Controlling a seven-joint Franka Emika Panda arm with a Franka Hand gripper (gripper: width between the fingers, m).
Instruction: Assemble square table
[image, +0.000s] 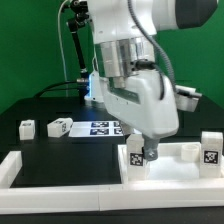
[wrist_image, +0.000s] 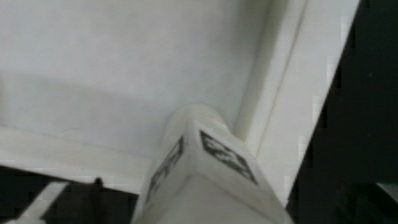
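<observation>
The square table's large white panel (image: 180, 170) lies at the exterior view's lower right. One white tagged leg block (image: 134, 156) stands on it near its corner. My gripper (image: 147, 152) hangs right at this leg. In the wrist view the leg (wrist_image: 210, 165) rises between my fingers over the panel (wrist_image: 125, 70) and its raised rim (wrist_image: 285, 80). A dark gap shows beside the leg, so the gripper (wrist_image: 199, 208) is open around it. Two more leg blocks (image: 27, 127) (image: 60, 126) lie at the exterior view's left, and another (image: 210, 150) stands at the panel's right.
The marker board (image: 100, 127) lies flat behind the panel in the middle. Long white border bars (image: 20, 165) run along the exterior view's left and front edges. A black cable stand rises at the back.
</observation>
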